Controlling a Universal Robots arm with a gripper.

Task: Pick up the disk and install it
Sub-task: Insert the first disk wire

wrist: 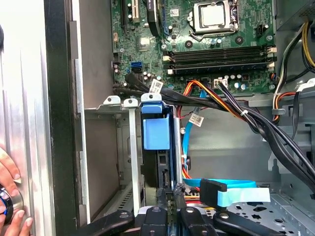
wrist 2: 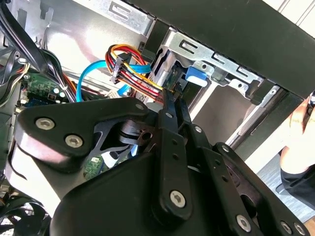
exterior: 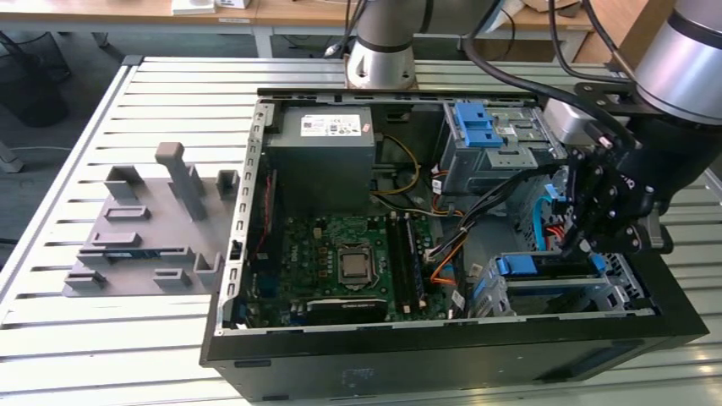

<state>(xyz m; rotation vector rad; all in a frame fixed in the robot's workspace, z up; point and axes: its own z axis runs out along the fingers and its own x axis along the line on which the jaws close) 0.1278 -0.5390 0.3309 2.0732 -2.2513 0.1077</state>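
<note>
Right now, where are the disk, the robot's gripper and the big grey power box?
disk (wrist: 156, 128): first wrist view, on its blue carrier tab.
gripper (exterior: 594, 222): exterior view, on its black finger linkage above the drive cage.
power-supply box (exterior: 327, 144): exterior view, on its grey side below the sticker.

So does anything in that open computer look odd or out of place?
One thing: a person's hand is out at the table, clear of the computer case while the gripper works inside by the drive cage. A flat blue cable also lies loose with its connector unplugged. Nothing looks broken.

slatted table (exterior: 169, 93), computer case (exterior: 451, 347), grey fixture (exterior: 147, 245)
</note>
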